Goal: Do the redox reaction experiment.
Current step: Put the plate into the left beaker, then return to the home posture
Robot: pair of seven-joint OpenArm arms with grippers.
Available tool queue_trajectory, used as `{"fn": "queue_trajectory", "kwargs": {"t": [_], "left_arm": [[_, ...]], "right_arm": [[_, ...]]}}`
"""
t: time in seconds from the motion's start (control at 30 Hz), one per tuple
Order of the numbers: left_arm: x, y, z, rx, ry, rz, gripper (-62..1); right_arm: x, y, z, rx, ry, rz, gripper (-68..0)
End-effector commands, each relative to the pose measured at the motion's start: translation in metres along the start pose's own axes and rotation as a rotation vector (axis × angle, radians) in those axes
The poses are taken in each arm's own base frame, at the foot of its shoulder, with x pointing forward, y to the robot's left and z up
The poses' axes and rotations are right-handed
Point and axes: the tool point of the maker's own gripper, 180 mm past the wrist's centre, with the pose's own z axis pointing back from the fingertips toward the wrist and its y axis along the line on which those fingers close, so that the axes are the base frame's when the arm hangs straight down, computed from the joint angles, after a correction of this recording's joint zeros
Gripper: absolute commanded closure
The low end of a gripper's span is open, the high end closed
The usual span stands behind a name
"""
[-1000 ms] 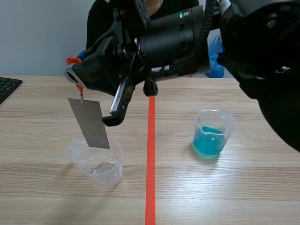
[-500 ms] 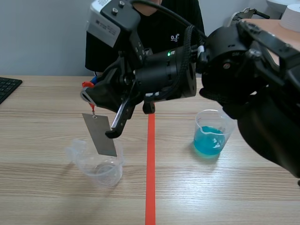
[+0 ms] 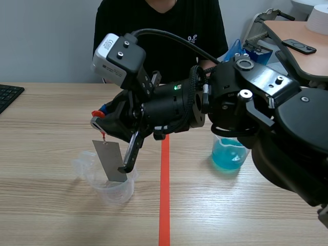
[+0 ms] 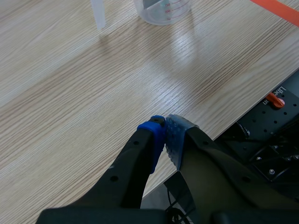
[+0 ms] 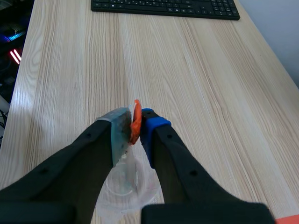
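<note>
Reaching across from the frame's right, the right arm (image 3: 246, 118) holds its right gripper (image 3: 98, 119) left of centre, pinched on the orange tab (image 3: 96, 113). At lower left stands the clear beaker (image 3: 110, 187); the grey metal strip (image 3: 109, 160) dangles, its lower end inside the rim. Best lowered slowly and straight, I judge, so the strip doesn't tip the beaker. The left gripper (image 4: 163, 135) is closed on nothing. Since a second ago, arm and strip have dropped lower.

The strip (image 3: 110, 160) hangs from the right gripper (image 3: 97, 119) into the left beaker (image 3: 111, 188) (lower end inside); the filled beaker (image 3: 228, 156) stands right, across the tape line (image 3: 164, 205).
</note>
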Motion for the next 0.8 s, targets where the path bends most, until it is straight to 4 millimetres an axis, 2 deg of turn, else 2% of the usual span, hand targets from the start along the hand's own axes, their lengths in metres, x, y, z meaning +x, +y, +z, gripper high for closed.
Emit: {"fn": "queue_trajectory", "kwargs": {"t": [0.0,0.23,0.43,0.6,0.77], "left_arm": [[0.009,0.006,0.000,0.010,-0.031,-0.012,-3.6],[0.009,0.006,0.000,0.010,-0.030,-0.012,-3.6],[0.009,0.006,0.000,0.010,-0.030,-0.012,-3.6],[0.009,0.006,0.000,0.010,-0.030,-0.012,-3.6],[0.009,0.006,0.000,0.010,-0.031,-0.012,-4.7]], "right_arm": [[0.011,-0.002,0.001,0.004,-0.029,0.022,-13.6],[0.015,0.002,-0.001,0.018,-0.053,0.008,-41.7],[0.023,0.029,-0.010,0.107,-0.098,-0.051,-66.8],[0.021,0.054,-0.017,0.180,-0.098,-0.074,-67.9],[0.027,0.058,-0.017,0.201,-0.129,-0.118,-67.9]]}}
